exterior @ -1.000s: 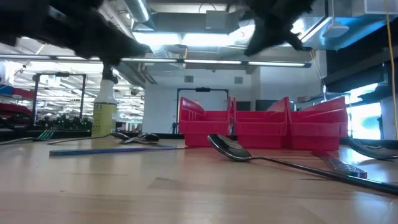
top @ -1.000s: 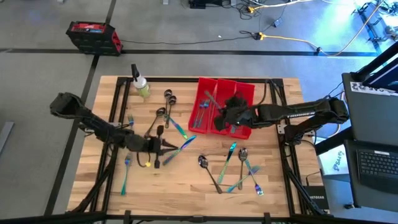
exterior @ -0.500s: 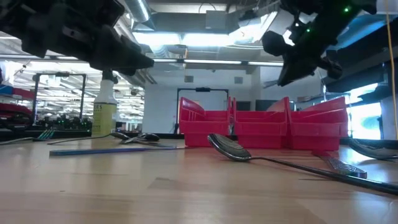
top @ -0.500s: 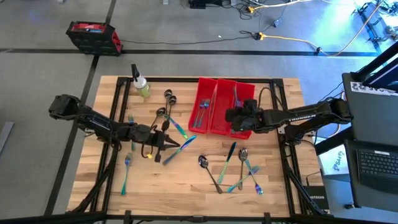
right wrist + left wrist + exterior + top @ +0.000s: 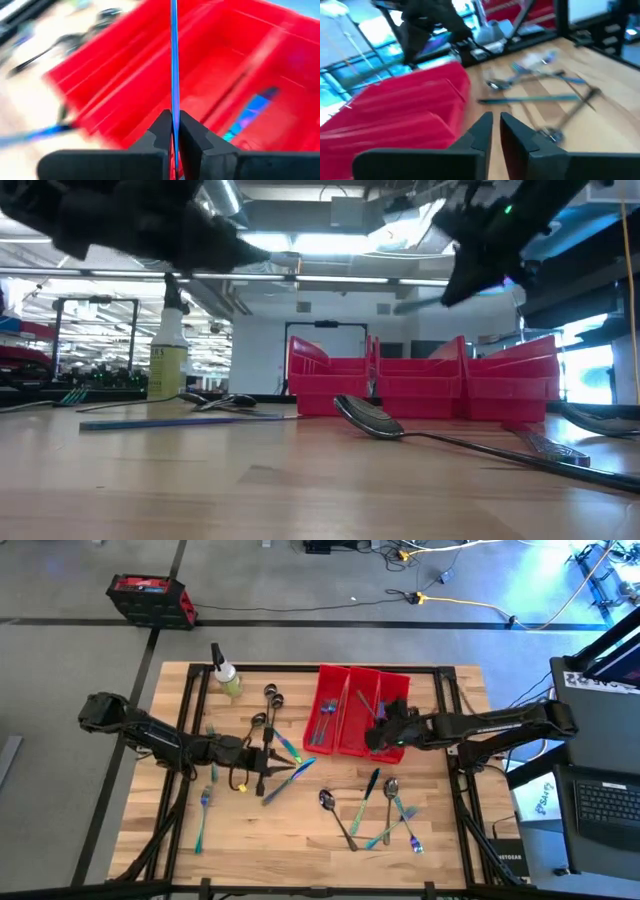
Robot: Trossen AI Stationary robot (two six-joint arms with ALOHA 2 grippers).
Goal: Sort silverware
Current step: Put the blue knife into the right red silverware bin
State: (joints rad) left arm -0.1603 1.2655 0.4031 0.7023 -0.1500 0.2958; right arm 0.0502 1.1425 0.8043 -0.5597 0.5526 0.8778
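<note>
Wooden table [image 5: 300, 840] holds red bins [image 5: 345, 720] containing blue silverware [image 5: 326, 718]

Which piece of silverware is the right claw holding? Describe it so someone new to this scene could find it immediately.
Start at the red bins at the table's far middle. The right claw hangs over their right-hand end, shut on a thin blue utensil. Unlike the silverware lying in the bins or loose on the table, this one is off the surface, sticking straight out from between the claw's fingers.

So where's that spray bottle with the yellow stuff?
In the high view, the spray bottle stands at the table's far left corner, left of the red bins.
</note>
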